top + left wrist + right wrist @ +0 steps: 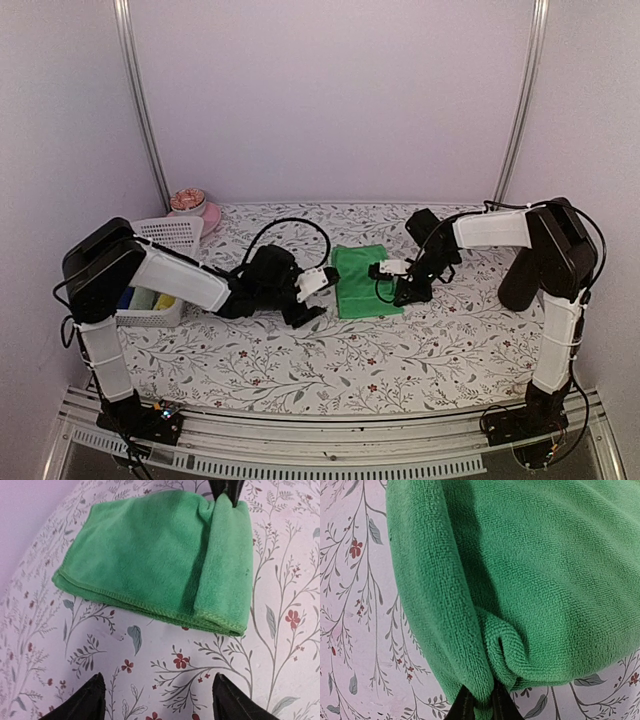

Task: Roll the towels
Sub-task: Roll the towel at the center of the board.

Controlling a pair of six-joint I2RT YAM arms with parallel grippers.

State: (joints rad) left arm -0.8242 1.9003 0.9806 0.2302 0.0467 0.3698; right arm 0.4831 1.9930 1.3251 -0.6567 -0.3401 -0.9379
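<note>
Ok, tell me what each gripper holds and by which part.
Right gripper pinches the green towel at one end of its folded-over edge; left gripper holds nothing.

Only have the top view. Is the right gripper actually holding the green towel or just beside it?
Observer: Holding. Right wrist view shows the right gripper shut on a pinched fold of the green towel.
Operator: Left one?
Observer: Left wrist view shows the left gripper open, nothing in it, apart from the towel.
Operator: Roll started?
Observer: One side strip is folded over onto the rest; no full roll yet.
</note>
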